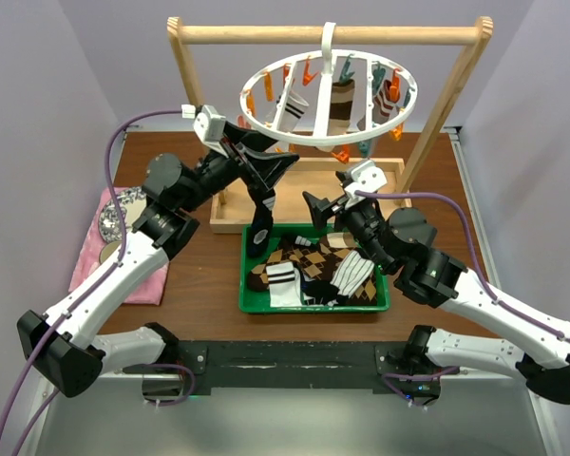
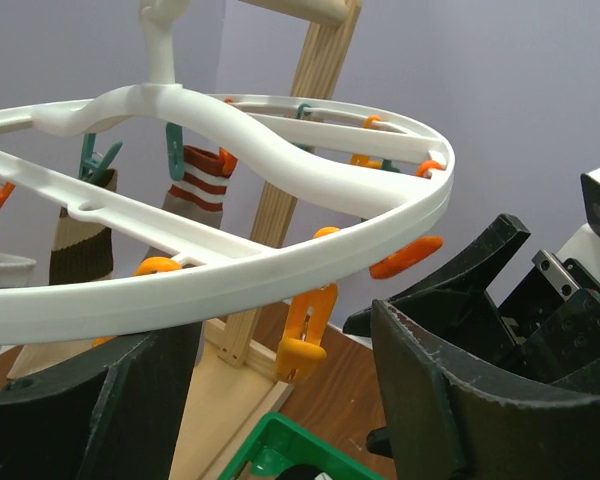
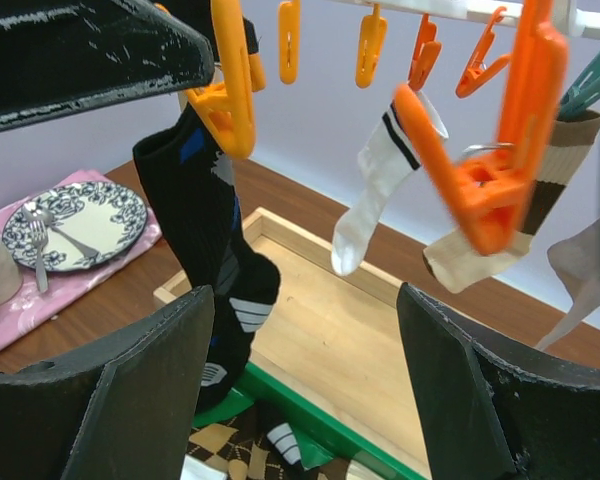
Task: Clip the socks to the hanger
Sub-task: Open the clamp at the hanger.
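Note:
The hanger (image 1: 328, 95), a white ring with orange and teal pegs, hangs from a wooden bar and carries several clipped socks. My left gripper (image 1: 271, 163) is open just under its near left rim (image 2: 230, 270), and an orange peg (image 2: 308, 335) dangles untouched between the fingers (image 2: 450, 400). A black, white and blue sock (image 1: 259, 223) hangs from an orange peg (image 3: 230, 100) beside that gripper, its toe reaching the green tray. My right gripper (image 1: 328, 199) is open and empty, facing this black sock (image 3: 215, 260). More socks (image 1: 313, 271), brown argyle and striped, lie in the tray.
The green tray (image 1: 313, 306) sits at the near centre. Behind it stands the light wooden frame (image 1: 328, 34) on its shallow wooden base (image 3: 330, 330). A pink cloth (image 1: 123, 256) with a patterned plate (image 1: 123, 211) and fork lies on the left.

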`<state>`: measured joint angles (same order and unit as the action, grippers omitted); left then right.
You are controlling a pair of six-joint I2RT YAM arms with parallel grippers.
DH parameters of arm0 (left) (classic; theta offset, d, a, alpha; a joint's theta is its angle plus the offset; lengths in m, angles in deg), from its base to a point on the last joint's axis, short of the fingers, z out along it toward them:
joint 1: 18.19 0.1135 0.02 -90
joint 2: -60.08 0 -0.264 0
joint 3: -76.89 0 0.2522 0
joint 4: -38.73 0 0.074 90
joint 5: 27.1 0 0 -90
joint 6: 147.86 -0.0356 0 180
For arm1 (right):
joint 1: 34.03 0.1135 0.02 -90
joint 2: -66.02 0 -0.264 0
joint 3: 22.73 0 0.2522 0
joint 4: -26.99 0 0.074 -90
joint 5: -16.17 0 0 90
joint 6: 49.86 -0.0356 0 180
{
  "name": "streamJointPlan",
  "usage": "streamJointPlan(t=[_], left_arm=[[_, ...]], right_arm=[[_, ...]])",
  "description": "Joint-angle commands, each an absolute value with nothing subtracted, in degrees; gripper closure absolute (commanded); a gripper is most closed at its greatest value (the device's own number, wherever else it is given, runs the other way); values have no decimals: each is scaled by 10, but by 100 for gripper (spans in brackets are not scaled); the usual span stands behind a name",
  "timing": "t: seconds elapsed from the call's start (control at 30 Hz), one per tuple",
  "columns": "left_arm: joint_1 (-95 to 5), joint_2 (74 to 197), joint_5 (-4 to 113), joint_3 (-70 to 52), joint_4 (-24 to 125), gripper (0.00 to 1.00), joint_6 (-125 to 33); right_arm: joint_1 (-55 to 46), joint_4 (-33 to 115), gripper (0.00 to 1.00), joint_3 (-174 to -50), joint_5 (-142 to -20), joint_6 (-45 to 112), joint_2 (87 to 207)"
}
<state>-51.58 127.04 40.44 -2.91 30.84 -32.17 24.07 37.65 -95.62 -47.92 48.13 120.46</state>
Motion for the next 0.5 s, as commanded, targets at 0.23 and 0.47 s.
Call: streamJointPlan(t=[0.23, 0.47], left_arm=[[-512, 1281, 396, -86, 288, 54, -297], [-511, 1257, 404, -64, 302, 65, -303]], right_arm=[[242, 312, 21, -972, -503, 478, 1215], [242, 203, 23, -960, -541, 443, 1264]])
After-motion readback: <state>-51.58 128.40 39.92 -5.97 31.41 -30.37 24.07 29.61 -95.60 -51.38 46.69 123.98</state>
